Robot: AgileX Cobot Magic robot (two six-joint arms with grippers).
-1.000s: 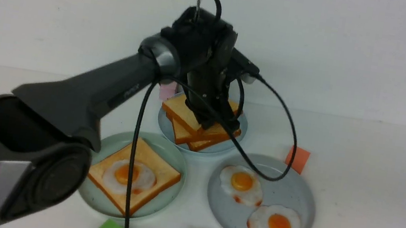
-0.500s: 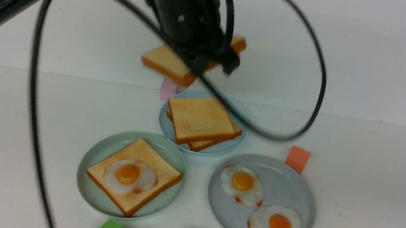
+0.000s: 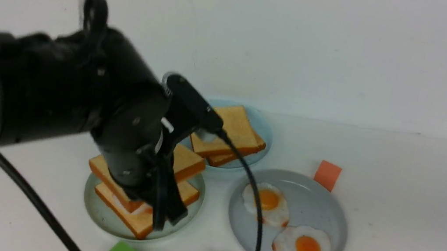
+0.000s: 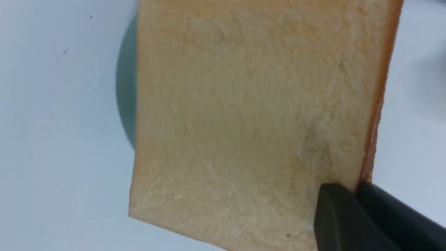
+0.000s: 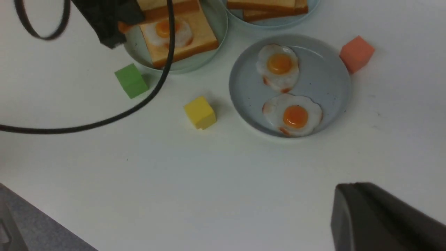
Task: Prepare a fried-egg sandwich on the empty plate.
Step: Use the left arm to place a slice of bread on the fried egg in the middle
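Lowering the top slice of toast [image 3: 188,161] onto the mint-green plate [image 3: 98,208] is the step in hand. The left gripper [image 3: 167,217] is clamped on one edge of that slice, near a corner, and the slice hangs just over the bottom slice [image 3: 134,220] and the fried egg [image 5: 169,32] that already lie on the plate. From the front the held slice looks a little tilted and is not square with the one below. Whether it touches the egg I cannot tell. The right gripper [image 5: 383,216] is closed on nothing, well apart from the plates. The next move, as I judge it, calls for lining the held slice up with the one beneath and laying it flat on the egg. The jaws should then let go and lift clear without dragging the slice askew. The spare pile of toast [image 3: 232,127] and the grey-blue plate [image 3: 321,211] with its two eggs are no longer needed.
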